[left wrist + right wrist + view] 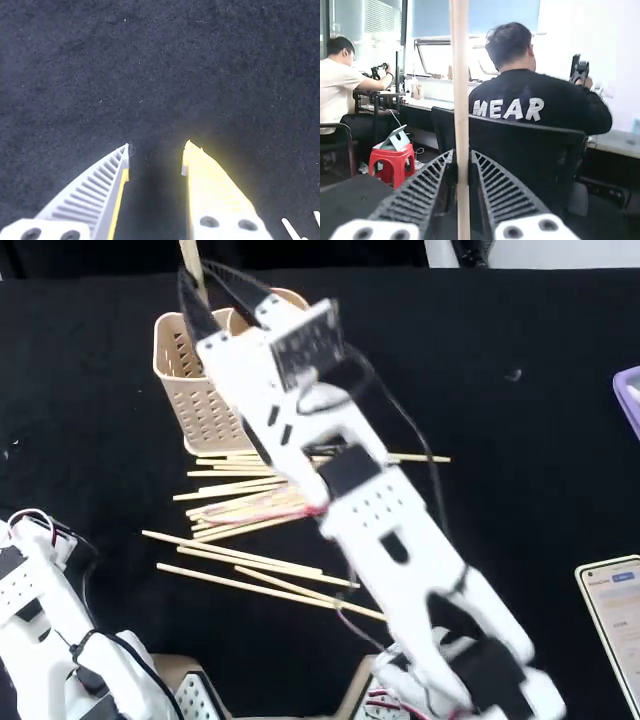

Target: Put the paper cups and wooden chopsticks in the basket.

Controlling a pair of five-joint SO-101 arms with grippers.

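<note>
1. The right gripper pinches one wooden chopstick upright over the basket, at eleven o'clock on the black table, probably so it drops in end-first.
2. Loose chopsticks lie fanned at the basket's five o'clock, not yet collected.
3. The left gripper hangs parted and empty over the table.

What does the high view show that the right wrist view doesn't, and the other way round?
High view: the basket, the loose chopsticks scattered on the black table, a phone. Right wrist view: a red stool in the room behind. Both: the right claw shut on one held chopstick.
</note>
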